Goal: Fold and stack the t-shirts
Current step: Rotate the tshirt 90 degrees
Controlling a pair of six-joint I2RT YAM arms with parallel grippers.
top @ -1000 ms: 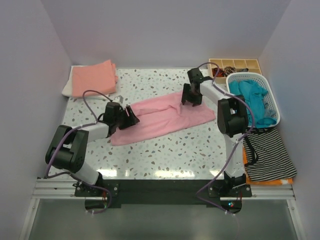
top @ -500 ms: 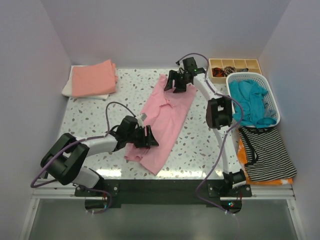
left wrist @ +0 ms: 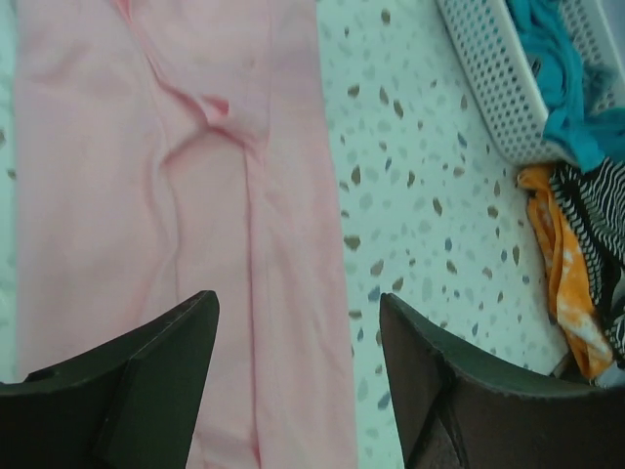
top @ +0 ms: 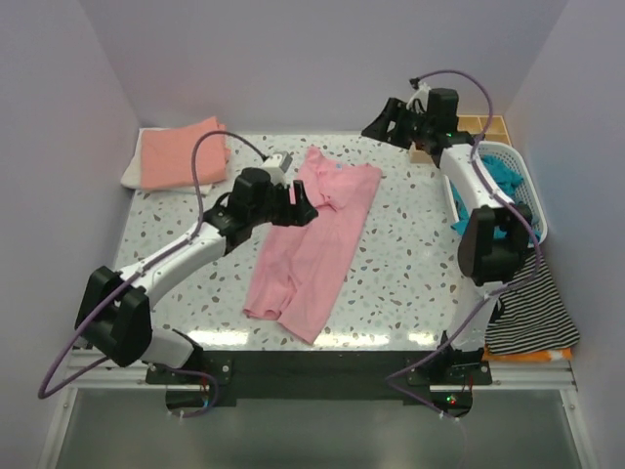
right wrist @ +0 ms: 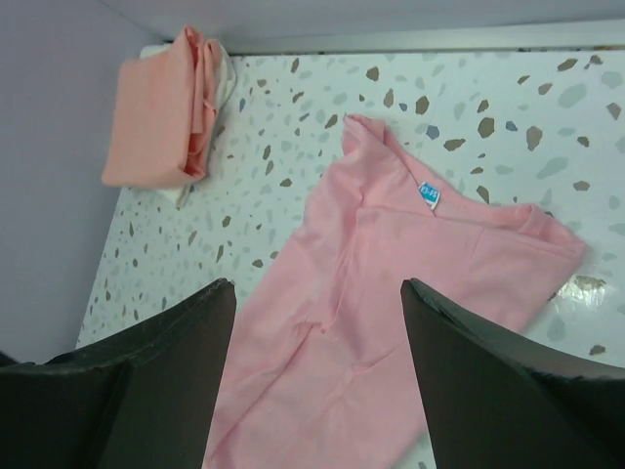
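A light pink t-shirt (top: 311,244) lies flat and lengthwise mid-table, its neck end with a small label (right wrist: 429,194) toward the back. My left gripper (top: 303,207) hovers open over the shirt's back-left part; its wrist view shows pink cloth (left wrist: 176,195) and a strip of speckled table between the fingers (left wrist: 298,303). My right gripper (top: 376,125) is raised at the back right, open and empty, looking down on the shirt (right wrist: 391,293) past its fingertips (right wrist: 317,288). A folded salmon-orange t-shirt (top: 181,153) rests on a white one (top: 132,176) at the back left. A teal t-shirt (top: 493,191) fills the basket.
The white basket (top: 535,210) stands at the right edge, with a compartment tray (top: 488,124) behind it. A black-and-white striped cloth (top: 527,303) lies over an orange one (left wrist: 557,254) at the front right. Walls close in the left, back and right sides.
Both grippers have let go of the pink shirt. The left moved from its front end up toward the neck end. The right lifted away to the back right. The shirt lies straighter.
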